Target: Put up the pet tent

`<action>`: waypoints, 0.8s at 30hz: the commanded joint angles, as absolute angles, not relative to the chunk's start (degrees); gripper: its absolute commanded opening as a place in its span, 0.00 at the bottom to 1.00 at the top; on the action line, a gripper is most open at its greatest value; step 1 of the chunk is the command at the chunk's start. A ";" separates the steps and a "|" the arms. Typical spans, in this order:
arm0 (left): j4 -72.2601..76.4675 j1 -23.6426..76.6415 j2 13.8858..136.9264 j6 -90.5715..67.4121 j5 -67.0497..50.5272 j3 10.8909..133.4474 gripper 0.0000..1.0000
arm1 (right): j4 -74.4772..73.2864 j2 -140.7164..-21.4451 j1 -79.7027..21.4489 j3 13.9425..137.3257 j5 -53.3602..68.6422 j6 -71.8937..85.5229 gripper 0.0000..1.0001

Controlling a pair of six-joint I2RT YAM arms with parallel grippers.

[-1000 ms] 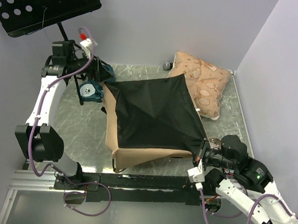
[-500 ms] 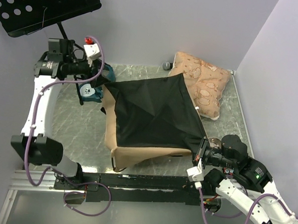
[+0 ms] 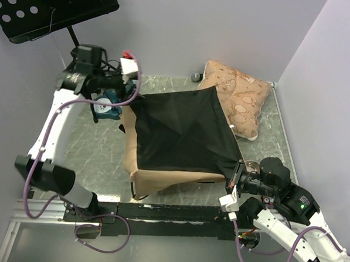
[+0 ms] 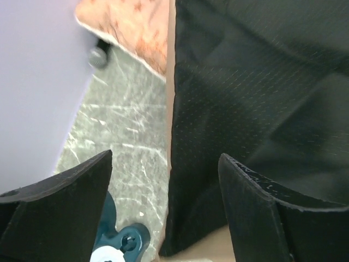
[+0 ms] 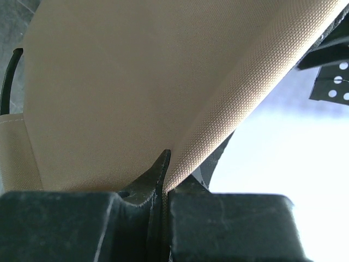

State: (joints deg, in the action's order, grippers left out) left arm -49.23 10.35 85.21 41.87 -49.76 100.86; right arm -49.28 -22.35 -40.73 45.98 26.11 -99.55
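Note:
The pet tent (image 3: 181, 131) lies collapsed mid-table, its black base panel facing up and tan fabric (image 3: 166, 180) showing along the near edge. My right gripper (image 3: 236, 176) is shut on the tent's near right corner. In the right wrist view the tan cloth (image 5: 136, 82) runs pinched between the closed jaws (image 5: 163, 183). My left gripper (image 3: 129, 88) hovers open above the tent's far left corner. In the left wrist view, its gripper (image 4: 166, 183) straddles the black panel's (image 4: 256, 82) left edge without touching it.
A pinkish plush cushion (image 3: 238, 99) lies at the back right against the wall. A blue pet bowl (image 3: 106, 107) stands at the back left beside the tent. A black perforated stand (image 3: 46, 7) overhangs the far left. A small dark round object (image 3: 196, 77) sits by the back wall.
My left arm has swung right, from above the blue bowl to over the tent's far left corner, staying open. The right gripper and the tent have barely moved.

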 commanded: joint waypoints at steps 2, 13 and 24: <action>-54.74 12.74 90.43 46.05 -42.28 105.03 0.77 | -47.46 -22.76 -41.04 48.16 25.49 -100.81 0.00; -58.06 10.82 94.31 34.69 -53.43 116.54 0.01 | -30.01 -24.85 -40.87 42.54 11.01 -93.36 0.00; -18.72 12.83 88.94 -7.55 -30.77 108.02 0.01 | -40.83 -50.88 -5.92 62.93 25.11 -75.50 1.00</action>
